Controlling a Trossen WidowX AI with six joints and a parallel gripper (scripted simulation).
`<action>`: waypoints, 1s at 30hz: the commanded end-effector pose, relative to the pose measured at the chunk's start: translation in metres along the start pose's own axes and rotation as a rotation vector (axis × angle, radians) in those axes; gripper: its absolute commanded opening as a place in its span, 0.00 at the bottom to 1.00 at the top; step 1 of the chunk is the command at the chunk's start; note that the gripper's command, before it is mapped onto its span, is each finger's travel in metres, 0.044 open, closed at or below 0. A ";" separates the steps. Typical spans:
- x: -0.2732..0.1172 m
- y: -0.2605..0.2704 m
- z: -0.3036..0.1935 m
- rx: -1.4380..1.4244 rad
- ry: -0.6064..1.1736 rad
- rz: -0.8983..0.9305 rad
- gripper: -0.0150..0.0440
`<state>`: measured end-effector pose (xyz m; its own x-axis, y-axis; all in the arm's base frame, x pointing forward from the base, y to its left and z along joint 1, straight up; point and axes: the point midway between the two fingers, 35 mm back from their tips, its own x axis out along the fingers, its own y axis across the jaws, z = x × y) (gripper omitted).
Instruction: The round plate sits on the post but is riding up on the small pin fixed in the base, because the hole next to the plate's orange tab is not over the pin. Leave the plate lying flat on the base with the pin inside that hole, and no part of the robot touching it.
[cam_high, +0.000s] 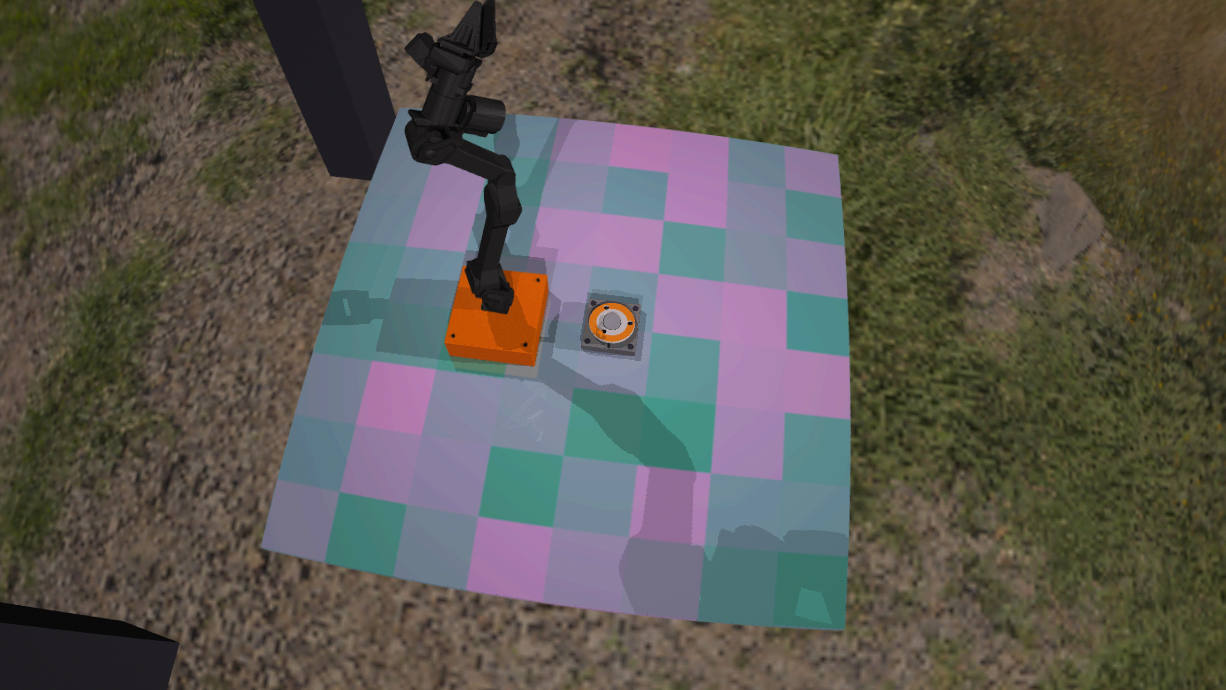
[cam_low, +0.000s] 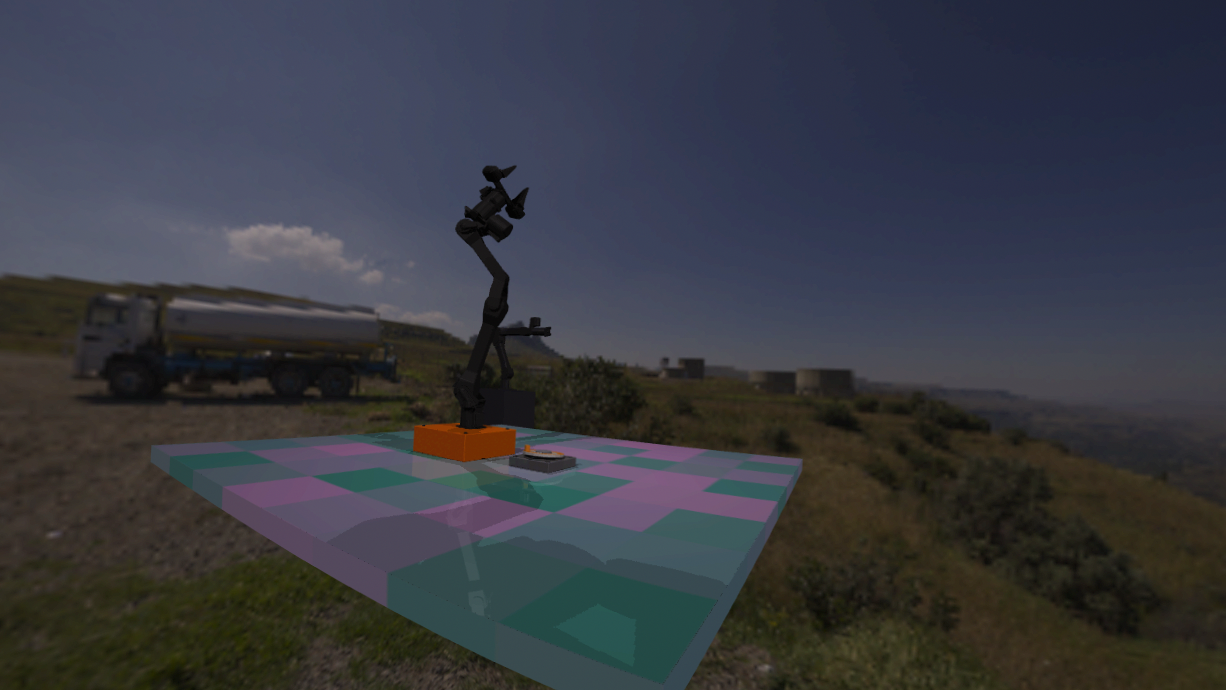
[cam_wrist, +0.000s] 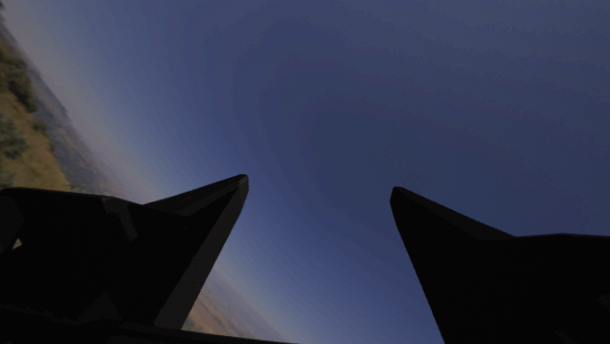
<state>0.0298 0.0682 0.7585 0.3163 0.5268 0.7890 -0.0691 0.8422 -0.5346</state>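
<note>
The arm (cam_high: 497, 201) stands on an orange block (cam_high: 497, 318) left of the tabletop's (cam_high: 754, 445) middle and reaches steeply upward. Its pincer (cam_wrist: 319, 182) is raised high above the tabletop and points at the sky; in the wrist view both fingers stand wide apart with only sky between them, so it holds nothing.

The plate (cam_high: 610, 322), orange with a pale centre where the post (cam_high: 610, 320) comes through, sits on the grey square base (cam_high: 633, 346) just to the right of the orange block, near the tabletop's middle and well apart from all four edges. In the exterior view the plate (cam_low: 543, 452) looks slightly tilted on the base (cam_low: 542, 463), one side higher than the other. The pin, the tab and the hole are too small to tell in any view.

The pincer is well apart from the plate, far above it, and no part of the arm touches the plate or the base.
</note>
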 end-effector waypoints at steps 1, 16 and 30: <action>-0.001 -0.001 0.003 -0.003 -0.011 -0.004 0.89; -0.151 -0.160 0.096 -0.143 -0.574 -0.673 0.25; -0.298 -0.263 -0.030 0.020 -0.431 -1.366 0.25</action>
<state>-0.0525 -0.2758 0.6868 -0.2489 -0.5527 0.7954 0.0284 0.8167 0.5764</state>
